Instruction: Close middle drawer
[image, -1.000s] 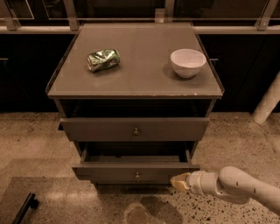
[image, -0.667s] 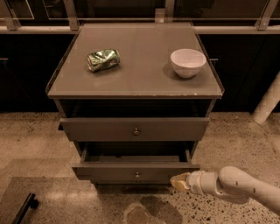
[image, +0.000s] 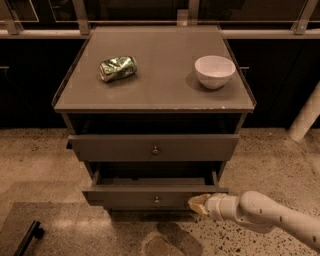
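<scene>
The middle drawer (image: 135, 196) is the lower of the two drawer fronts that show, grey-brown with a small round knob (image: 156, 199). It stands pulled out further than the uppermost drawer (image: 125, 148) above it, and its dark inside shows. My gripper (image: 196, 204) is at the right end of the middle drawer's front, level with the knob and touching or nearly touching the front. The white arm (image: 260, 214) comes in from the lower right. The lowest drawer is hidden beneath the middle one.
On the cabinet top (image: 160, 85) lie a crushed green can (image: 118, 68) at the left and a white bowl (image: 214, 71) at the right. The uppermost drawer is also slightly out. A dark object (image: 29, 237) lies on the speckled floor at lower left.
</scene>
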